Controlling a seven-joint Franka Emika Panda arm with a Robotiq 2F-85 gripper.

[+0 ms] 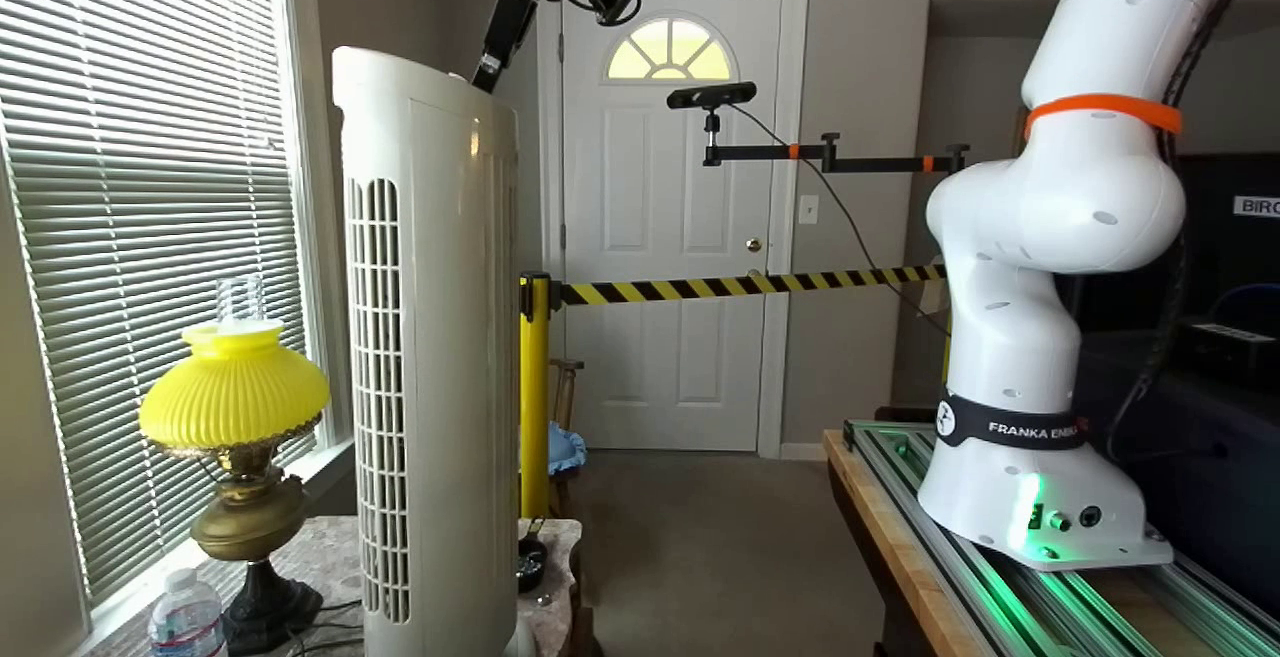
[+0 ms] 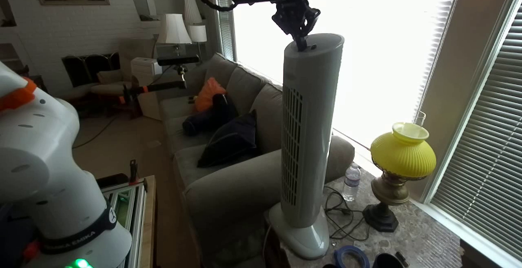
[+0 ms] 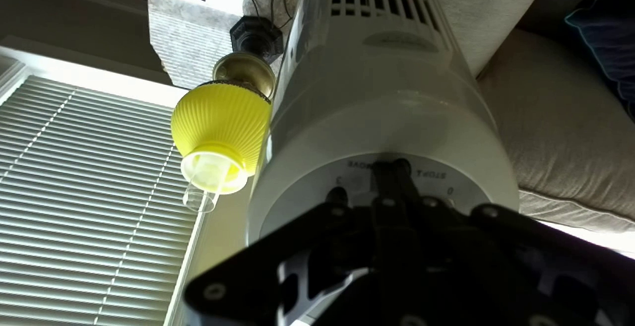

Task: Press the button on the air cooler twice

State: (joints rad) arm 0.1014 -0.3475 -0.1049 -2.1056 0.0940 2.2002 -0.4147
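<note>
white plastic air cooler (image 1: 440,337): stands upright on a stone-topped table (image 2: 428,239), just beside the arm of a sofa (image 2: 240,190). narrow vent slots (image 2: 292,145) run down its front.

gripper (image 2: 301,47): positioned over the cooler, pointing down at the top panel (image 3: 302,202). fingers (image 3: 383,182): pressed together, tips at the panel between printing that reads "move" and "stop", upside down in the wrist view. a dark knob (image 3: 337,196) sits just beside them, near a printed "3"; a "0" is marked on the other side of the fingers. whether anything under the tips is pushed down cannot be told; the fingers cover that spot.

lamp (image 2: 403,153): upright on the same table, near the cooler; yellow ribbed shade, brass-coloured body, dark foot. loose cords (image 2: 346,211) lie between the two. a plastic bottle (image 2: 351,183) stands near both, and a roll of blue tape (image 2: 351,249) lies near the cooler's foot.

robot arm (image 1: 1050,207): base mounted on a bench (image 1: 893,537), well apart from the table, with a green light lit. in an exterior view, a white door (image 1: 670,357) stands closed in the background, with a black-and-yellow striped belt (image 1: 700,288) stretched in front of it from a yellow post (image 1: 536,387). window blinds (image 1: 160,187) hang beside the lamp.
</note>
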